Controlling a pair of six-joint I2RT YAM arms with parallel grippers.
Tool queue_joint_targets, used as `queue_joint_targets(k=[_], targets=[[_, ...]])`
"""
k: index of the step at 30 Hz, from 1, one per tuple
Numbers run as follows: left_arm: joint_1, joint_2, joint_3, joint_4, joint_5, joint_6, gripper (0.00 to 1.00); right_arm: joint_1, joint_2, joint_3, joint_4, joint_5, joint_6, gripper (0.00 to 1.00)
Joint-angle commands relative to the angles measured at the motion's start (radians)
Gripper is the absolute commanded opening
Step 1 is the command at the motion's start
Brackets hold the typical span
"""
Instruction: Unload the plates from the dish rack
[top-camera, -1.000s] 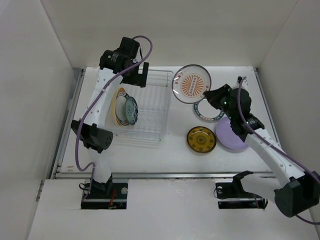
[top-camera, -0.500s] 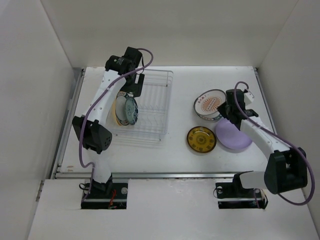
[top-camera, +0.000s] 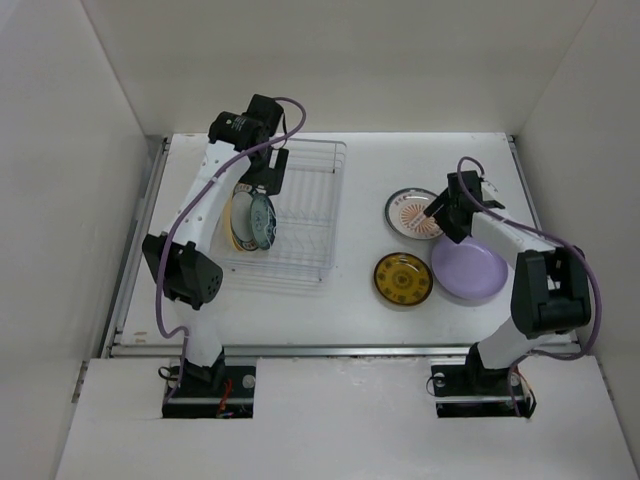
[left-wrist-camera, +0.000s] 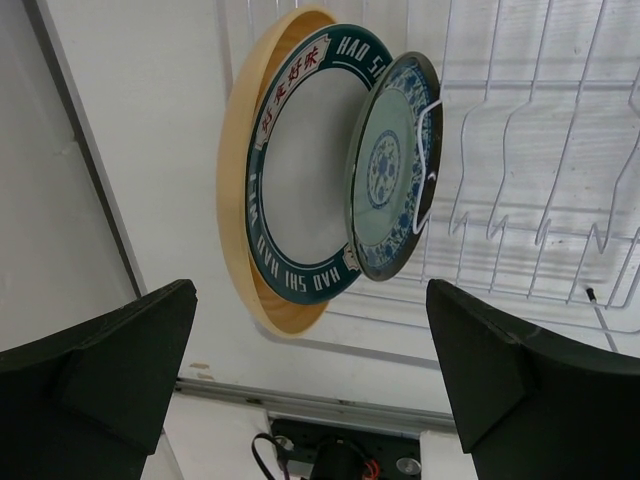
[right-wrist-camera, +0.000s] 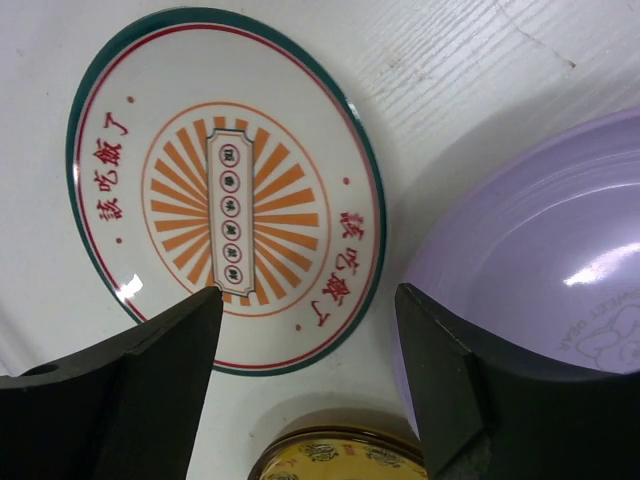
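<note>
Three plates stand on edge at the left end of the rack: a yellow plate outermost, then a green plate whose rim reads "HAO SHI" beside red Chinese characters, then a teal plate with blue patterning. The left hand hovers over them, fingers spread wide and empty. On the worktop right of the rack, the right hand, fingers apart and gripping nothing, hangs above a sunburst plate lettered in red Chinese characters, lying flat beside a lavender plate with faint, unreadable lettering and a gold plate.
</note>
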Motion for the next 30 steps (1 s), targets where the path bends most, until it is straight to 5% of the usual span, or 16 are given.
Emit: queue_joint_targets(k=[1,11,21,30], targets=[[-0.001,-0.058,-0.005,-0.003,0.008,0.009,1.00,0.000,-0.003,0.061,-0.050,0.001,-0.074,0.76],[-0.001,-0.049,-0.043,-0.003,0.039,0.065,0.93,0.010,-0.037,0.124,-0.064,-0.025,-0.157,0.77],[-0.107,0.009,-0.120,0.018,-0.211,0.103,0.50,0.102,-0.331,0.026,-0.073,0.031,-0.212,0.77],[-0.116,0.098,-0.111,0.006,-0.253,0.106,0.49,0.102,-0.522,-0.014,-0.084,0.041,-0.212,0.77]])
